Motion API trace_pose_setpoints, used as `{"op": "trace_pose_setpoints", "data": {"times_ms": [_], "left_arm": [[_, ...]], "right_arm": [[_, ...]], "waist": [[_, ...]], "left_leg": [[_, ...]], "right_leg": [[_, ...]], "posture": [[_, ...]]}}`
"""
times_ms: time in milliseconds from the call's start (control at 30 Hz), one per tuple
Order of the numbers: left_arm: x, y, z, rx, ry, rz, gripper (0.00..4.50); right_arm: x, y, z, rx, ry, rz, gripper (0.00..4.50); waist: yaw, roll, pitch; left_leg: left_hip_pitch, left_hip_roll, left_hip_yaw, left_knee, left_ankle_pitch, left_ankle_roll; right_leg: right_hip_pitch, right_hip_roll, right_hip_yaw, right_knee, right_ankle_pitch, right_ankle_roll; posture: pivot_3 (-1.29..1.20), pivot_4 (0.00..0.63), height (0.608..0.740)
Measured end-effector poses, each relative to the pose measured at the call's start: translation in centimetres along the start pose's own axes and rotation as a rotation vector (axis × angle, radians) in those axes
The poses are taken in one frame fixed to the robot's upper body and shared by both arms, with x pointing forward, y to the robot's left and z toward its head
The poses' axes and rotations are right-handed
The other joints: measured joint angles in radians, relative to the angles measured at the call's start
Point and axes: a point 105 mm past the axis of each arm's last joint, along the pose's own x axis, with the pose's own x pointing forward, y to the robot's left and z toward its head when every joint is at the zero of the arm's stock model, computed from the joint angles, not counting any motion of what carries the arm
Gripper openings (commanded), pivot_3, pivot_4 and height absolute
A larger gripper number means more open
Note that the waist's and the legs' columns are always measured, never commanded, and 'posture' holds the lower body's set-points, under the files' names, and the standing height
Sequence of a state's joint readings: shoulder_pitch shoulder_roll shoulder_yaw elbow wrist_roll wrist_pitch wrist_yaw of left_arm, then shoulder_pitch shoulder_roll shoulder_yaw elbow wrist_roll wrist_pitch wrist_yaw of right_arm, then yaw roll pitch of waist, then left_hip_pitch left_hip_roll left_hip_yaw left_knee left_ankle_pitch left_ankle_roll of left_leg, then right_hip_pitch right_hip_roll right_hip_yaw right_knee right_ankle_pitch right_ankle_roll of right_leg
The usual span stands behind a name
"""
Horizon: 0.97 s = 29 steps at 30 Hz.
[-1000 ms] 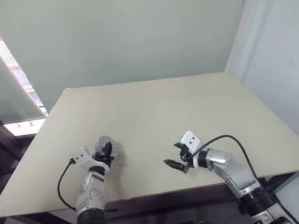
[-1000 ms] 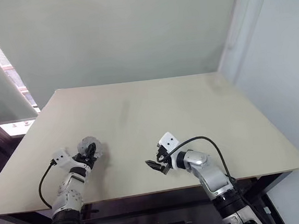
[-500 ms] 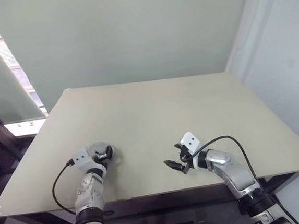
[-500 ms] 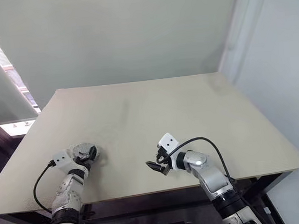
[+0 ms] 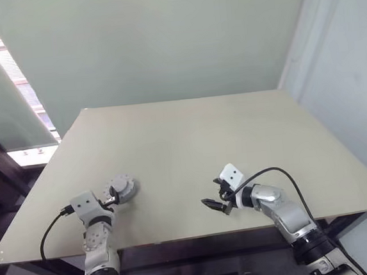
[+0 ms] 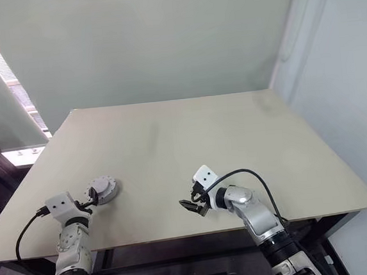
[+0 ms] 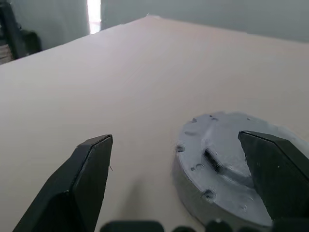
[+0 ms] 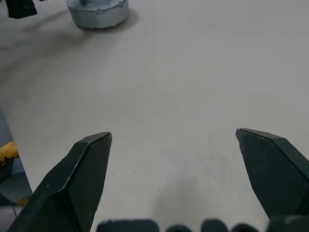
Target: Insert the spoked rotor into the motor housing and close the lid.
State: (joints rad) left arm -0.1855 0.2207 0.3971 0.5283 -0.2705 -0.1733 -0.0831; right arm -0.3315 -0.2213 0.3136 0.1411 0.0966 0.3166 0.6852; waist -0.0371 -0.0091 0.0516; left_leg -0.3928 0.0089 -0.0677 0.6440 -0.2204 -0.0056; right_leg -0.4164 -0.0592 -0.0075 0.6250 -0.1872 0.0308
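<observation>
Lid (image 5: 121, 188) sits closed on the assembly near the surface's (image 5: 190, 137) front-left corner; left tool (image 5: 109, 197) spread just beside it, right tool (image 5: 214, 204) spread, empty. Best retreat straight, without nudging it.

Even, soft daylight from the window (image 5: 11, 75) at left; faint shadows, sharp views

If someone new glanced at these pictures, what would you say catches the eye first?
Most striking is the small round grey lid lying flat near the front left of the broad beige table. The left gripper sits just beside it with its fingers open, not holding it. The right gripper hangs open over bare tabletop near the front middle, well apart from the lid.
</observation>
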Motion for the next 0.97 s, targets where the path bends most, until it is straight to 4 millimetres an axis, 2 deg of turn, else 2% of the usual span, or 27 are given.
{"op": "trace_pose_setpoints", "data": {"times_ms": [167,300,467,733,833,967], "left_arm": [[-1.6,-3.6,1.8,-0.027,-0.036,-0.262,4.46],[-4.0,-7.5,2.5,-0.023,0.011,-0.525,4.46],[-6.5,-10.5,3.0,-0.02,0.083,-0.712,4.46],[-8.7,-12.5,1.6,-0.012,0.206,-0.838,4.46],[-8.9,-12.8,1.3,-0.013,0.228,-0.858,4.46],[-8.6,-13.2,1.8,-0.008,0.209,-0.868,4.46]], "right_arm": [[-0.5,-1.1,0.4,0.027,-0.031,-0.048,4.5],[-1.7,-3.1,0.9,0.075,-0.077,-0.136,4.5],[-3.6,-4.8,1.1,0.111,-0.121,-0.233,4.5],[-6.0,-5.5,-0.4,0.138,-0.106,-0.298,4.5],[-6.2,-5.4,-0.6,0.14,-0.106,-0.306,4.5],[-6.2,-5.3,-0.3,0.131,-0.114,-0.308,4.5]], "waist": [[0.001,0.0,0.0],[-0.001,0.001,0.0],[-0.004,0.002,0.0],[-0.009,0.004,0.001],[-0.012,0.004,0.001],[-0.012,0.004,0.001]], "left_leg": [[0.0,0.0,0.001,0.0,0.0,0.0],[0.0,0.001,0.001,0.0,0.0,0.0],[0.0,0.001,0.001,0.0,0.0,0.0],[0.001,0.002,0.002,0.001,0.0,0.0],[0.001,0.002,0.003,0.001,0.0,0.0],[0.001,0.002,0.003,0.001,0.0,0.0]], "right_leg": [[0.0,0.0,0.0,0.0,0.0,-0.001],[0.0,0.0,0.001,0.0,0.0,-0.002],[0.0,0.001,0.001,0.0,-0.001,-0.002],[-0.001,0.004,0.005,0.0,-0.001,-0.002],[-0.002,0.005,0.007,0.0,-0.001,-0.002],[-0.002,0.005,0.008,0.0,-0.001,-0.002]], "posture": [[0.0,0.0,0.74],[0.0,0.0,0.74],[0.0,0.0,0.74],[0.0,0.0,0.74],[0.0,0.0,0.74],[0.0,0.0,0.74]]}}
